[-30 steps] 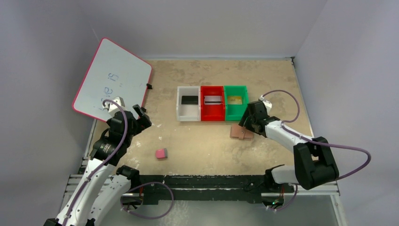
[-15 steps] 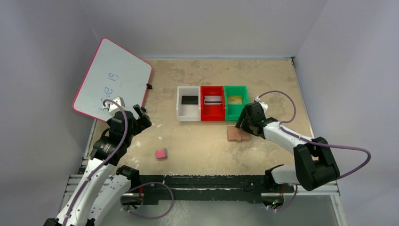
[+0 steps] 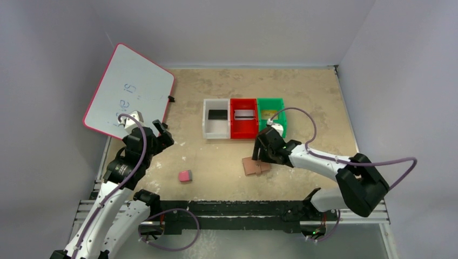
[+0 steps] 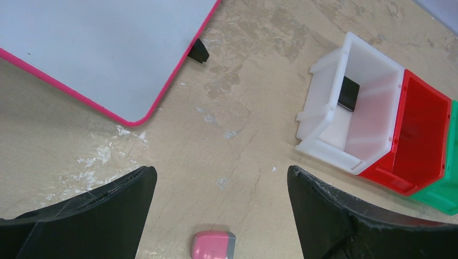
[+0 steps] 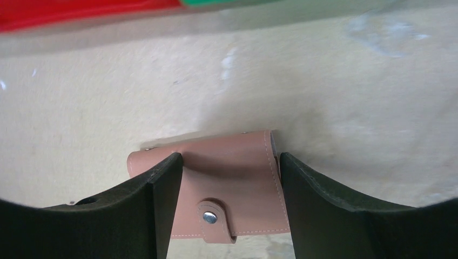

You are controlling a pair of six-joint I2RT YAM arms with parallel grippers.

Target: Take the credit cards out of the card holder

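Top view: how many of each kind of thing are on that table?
Plastic bins: 3, white, red, green
Credit cards: 3, black, silver-grey, gold, one per bin
Card holder: 1
Eraser: 1
Whiteboard: 1
Total: 9

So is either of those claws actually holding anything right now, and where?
The right gripper only pushes the card holder by its right edge, down at the table. The left gripper is open, holding nothing.
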